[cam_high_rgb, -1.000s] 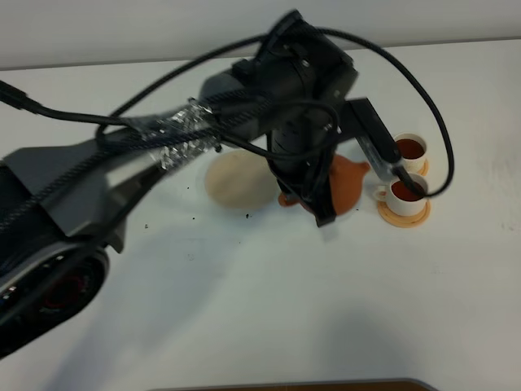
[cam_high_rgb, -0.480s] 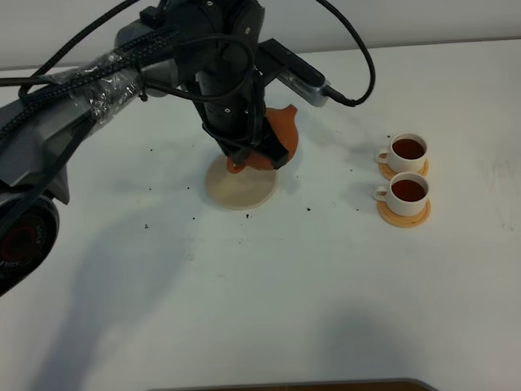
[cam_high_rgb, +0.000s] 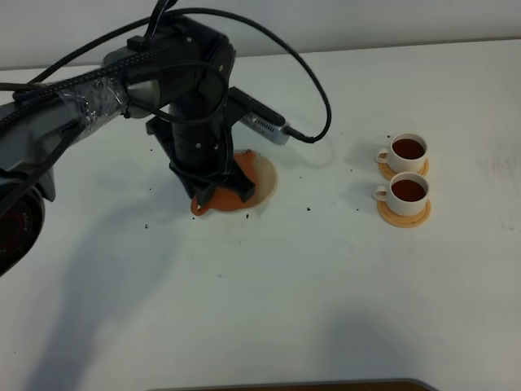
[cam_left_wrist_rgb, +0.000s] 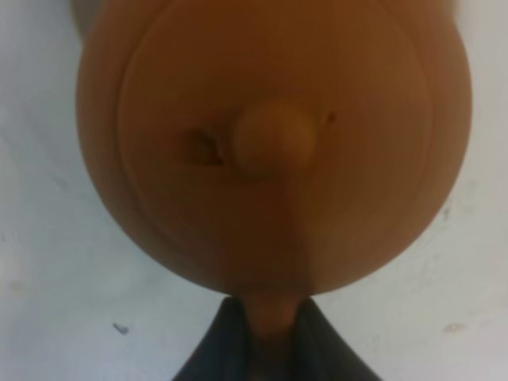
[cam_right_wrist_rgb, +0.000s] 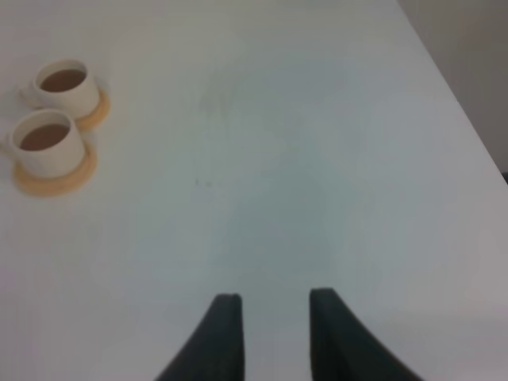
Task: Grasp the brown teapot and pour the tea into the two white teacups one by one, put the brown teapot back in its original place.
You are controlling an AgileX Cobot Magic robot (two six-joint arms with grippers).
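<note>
The brown teapot (cam_high_rgb: 238, 177) is held by my left gripper (cam_high_rgb: 210, 198), under the dark wrist, over the left part of the pale beige disc (cam_high_rgb: 265, 176); I cannot tell if it rests on the disc. In the left wrist view the teapot (cam_left_wrist_rgb: 274, 139) fills the frame with its lid and knob up, and my left gripper (cam_left_wrist_rgb: 271, 321) is shut on its handle. The two white teacups (cam_high_rgb: 408, 150) (cam_high_rgb: 407, 191) stand on orange saucers at the right, both full of dark tea. My right gripper (cam_right_wrist_rgb: 274, 302) is open and empty over bare table, the cups (cam_right_wrist_rgb: 49, 141) far from it.
The left arm and its cable (cam_high_rgb: 309, 106) arch over the table's back left. Small dark specks (cam_high_rgb: 308, 209) lie on the white tabletop (cam_high_rgb: 326, 285) around the disc. The table's edge (cam_right_wrist_rgb: 452, 87) shows in the right wrist view.
My left arm has carried the teapot left, away from the cups, to the beige disc. The teapot turned a little but stayed about upright. The cups have not moved.
</note>
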